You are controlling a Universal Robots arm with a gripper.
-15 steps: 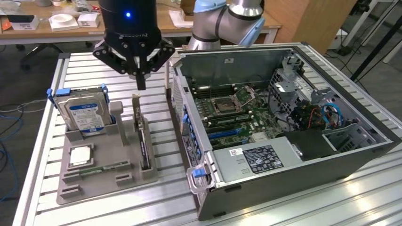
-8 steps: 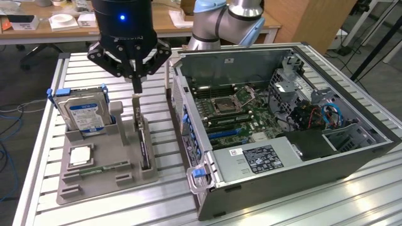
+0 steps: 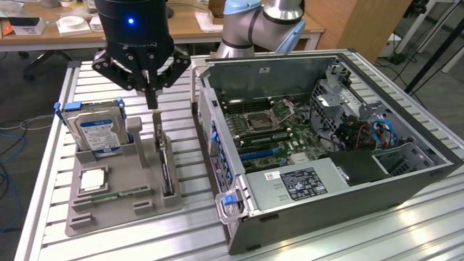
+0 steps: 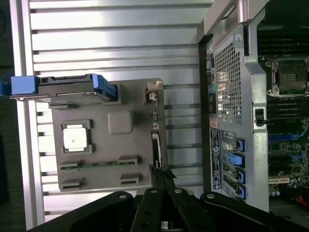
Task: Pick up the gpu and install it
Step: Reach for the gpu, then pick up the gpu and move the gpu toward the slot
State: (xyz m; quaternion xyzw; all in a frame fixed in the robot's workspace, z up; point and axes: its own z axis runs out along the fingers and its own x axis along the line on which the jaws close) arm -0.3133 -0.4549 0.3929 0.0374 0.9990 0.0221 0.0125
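Note:
The gpu [image 3: 166,166] is a thin dark card standing on edge in a slot of the grey holder tray [image 3: 123,209], with its silvery bracket end [image 3: 158,120] at the far end. In the wrist view the gpu [image 4: 156,140] shows edge-on along the tray's side nearest the computer case. My gripper [image 3: 152,102] hangs just above the bracket end with its fingers pressed together, shut, and nothing between them. Its black fingers [image 4: 159,193] reach in over the card's line in the wrist view.
An open computer case [image 3: 406,179] lies at the exterior view's right, its motherboard [image 3: 272,130] exposed. On the tray stand a hard drive [image 3: 98,130] with a blue-white label, a square chip [image 3: 93,179] and a narrow green memory stick [image 3: 116,194]. All rest on a slatted metal table [image 3: 51,163].

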